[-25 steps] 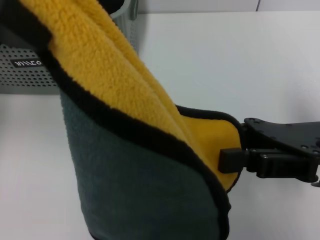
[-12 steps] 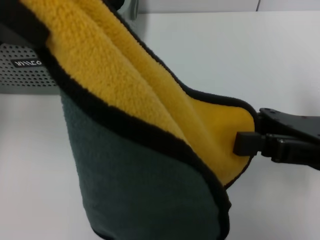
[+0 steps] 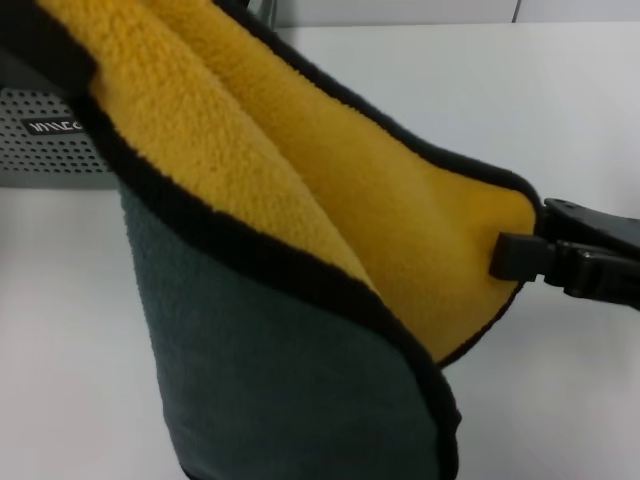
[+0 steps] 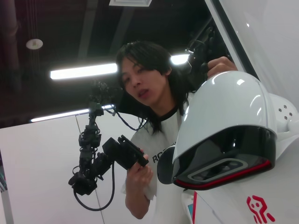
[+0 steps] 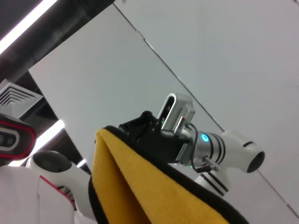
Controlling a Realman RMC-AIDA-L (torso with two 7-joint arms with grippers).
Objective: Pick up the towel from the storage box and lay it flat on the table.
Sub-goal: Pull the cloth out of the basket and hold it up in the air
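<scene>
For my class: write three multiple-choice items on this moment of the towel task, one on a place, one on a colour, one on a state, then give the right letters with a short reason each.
1. Where is the storage box in the head view?
A. at the far left, behind the towel
B. at the right edge, under the gripper
C. in the middle foreground

2. What colour is the towel's edge binding?
A. white
B. black
C. red

3. In what state is the towel?
A. lying flat on the table
B. folded inside the box
C. held up and stretched between both grippers

Answers:
1 A: its perforated wall and dark label show at the left, partly hidden by the cloth.
2 B: a black band runs along the yellow and grey-green faces.
3 C: the right gripper pinches one corner in the head view, and the left gripper clamps another in the right wrist view.
</scene>
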